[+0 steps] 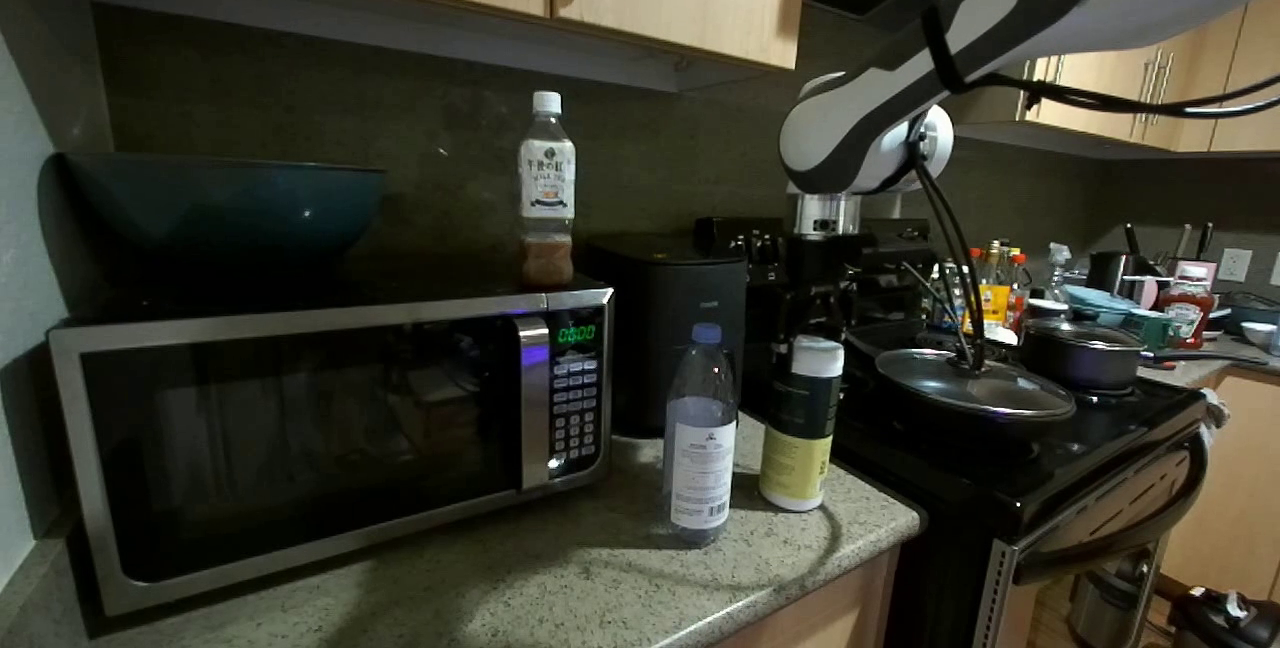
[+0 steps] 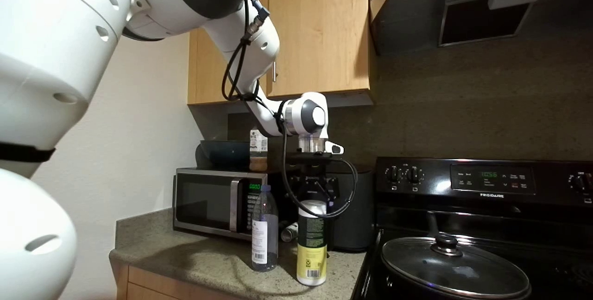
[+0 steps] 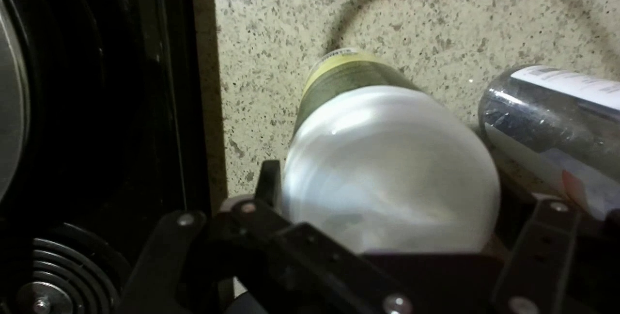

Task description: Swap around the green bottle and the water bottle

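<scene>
One green bottle (image 2: 312, 244), one water bottle (image 2: 264, 230), apparently two lidded pans (image 1: 975, 395).

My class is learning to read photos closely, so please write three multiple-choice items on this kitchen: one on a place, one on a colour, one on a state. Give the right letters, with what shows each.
1. What does the stout cylindrical white-capped black and yellow-green bottle stand on?
A) a black stove
B) the speckled grey-beige countertop
C) a wooden cabinet

2. What colour are the glowing digits on the boxy black-and-silver microwave?
A) green
B) red
C) white

3. How is the slim clear plastic water bottle placed?
A) lying on its side
B) upside down
C) upright

1 B: its base is on the countertop in both exterior views.
2 A: they glow green in both exterior views.
3 C: its blue cap is on top in both exterior views.
</scene>
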### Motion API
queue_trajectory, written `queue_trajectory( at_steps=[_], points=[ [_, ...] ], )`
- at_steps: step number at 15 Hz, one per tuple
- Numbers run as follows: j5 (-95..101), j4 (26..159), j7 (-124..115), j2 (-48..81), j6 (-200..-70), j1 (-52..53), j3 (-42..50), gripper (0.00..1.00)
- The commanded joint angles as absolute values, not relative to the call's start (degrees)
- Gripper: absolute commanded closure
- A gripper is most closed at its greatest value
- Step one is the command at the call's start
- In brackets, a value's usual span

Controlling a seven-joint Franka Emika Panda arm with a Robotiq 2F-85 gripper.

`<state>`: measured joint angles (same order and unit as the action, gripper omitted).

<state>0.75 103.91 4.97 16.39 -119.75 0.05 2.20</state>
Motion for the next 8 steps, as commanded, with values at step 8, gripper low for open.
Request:
queue_trajectory(
  at_steps=[8],
  points=[
    [2.82,103.16,0.94,14.43,-115.97,0.55,1.94,0.32]
  ],
)
